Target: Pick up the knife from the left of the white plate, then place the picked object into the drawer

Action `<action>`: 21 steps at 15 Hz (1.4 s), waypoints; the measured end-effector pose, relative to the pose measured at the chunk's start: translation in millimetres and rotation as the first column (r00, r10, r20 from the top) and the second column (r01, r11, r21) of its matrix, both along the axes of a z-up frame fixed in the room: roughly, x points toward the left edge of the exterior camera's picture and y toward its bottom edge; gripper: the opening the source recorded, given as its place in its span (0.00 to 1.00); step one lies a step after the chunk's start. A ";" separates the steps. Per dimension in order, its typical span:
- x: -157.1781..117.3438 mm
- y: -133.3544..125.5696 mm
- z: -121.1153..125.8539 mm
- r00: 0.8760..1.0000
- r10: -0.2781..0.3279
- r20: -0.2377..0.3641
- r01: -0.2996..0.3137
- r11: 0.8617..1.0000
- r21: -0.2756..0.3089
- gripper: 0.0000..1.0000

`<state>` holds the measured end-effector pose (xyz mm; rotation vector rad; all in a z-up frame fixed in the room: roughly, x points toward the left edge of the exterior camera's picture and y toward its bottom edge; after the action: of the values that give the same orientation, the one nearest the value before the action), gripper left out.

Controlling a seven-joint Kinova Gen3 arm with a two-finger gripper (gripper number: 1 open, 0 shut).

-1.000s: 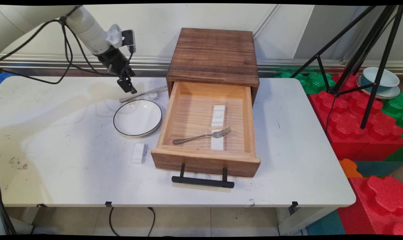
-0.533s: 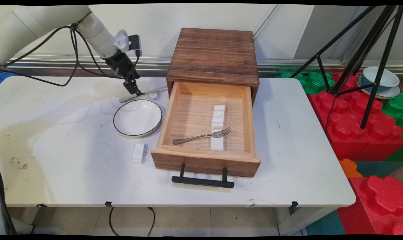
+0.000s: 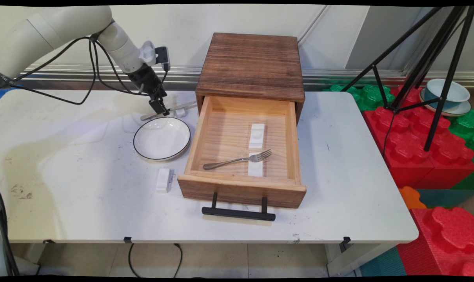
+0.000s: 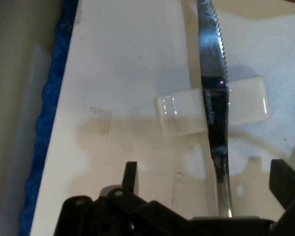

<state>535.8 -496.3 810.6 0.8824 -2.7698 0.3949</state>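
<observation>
A steel knife (image 3: 186,105) with a serrated blade (image 4: 212,59) lies across a small white rest (image 3: 180,112) on the table behind a white plate (image 3: 162,138). My gripper (image 3: 159,108) hangs just above the knife's handle end, left of the rest. In the hand view my gripper (image 4: 206,184) is open, with one of its fingers (image 4: 130,173) on each side of the knife handle (image 4: 221,172) and not touching it. The white rest (image 4: 184,113) lies just ahead of the fingertips.
A wooden cabinet (image 3: 252,64) stands to the right, its drawer (image 3: 240,190) pulled out, holding a fork (image 3: 237,159) and two white rests (image 3: 256,136). Another white rest (image 3: 163,180) lies by the drawer's front left corner. A tripod (image 3: 436,78) and foam blocks (image 3: 425,145) stand beyond the right edge.
The gripper has moved right and down, from higher above the knife's handle to just above it beside the rest. Nothing on the table has moved.
</observation>
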 end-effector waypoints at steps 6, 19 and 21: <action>1.6 -2.3 -7.8 1.000 0.007 -0.009 -0.007 1.000 0.012 1.00; 7.5 1.0 -9.6 0.999 0.020 -0.027 -0.019 1.000 0.024 0.00; 8.5 3.6 -5.7 1.000 0.017 -0.026 -0.016 1.000 0.022 0.00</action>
<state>544.3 -492.7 805.0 0.9092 -2.7495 0.3538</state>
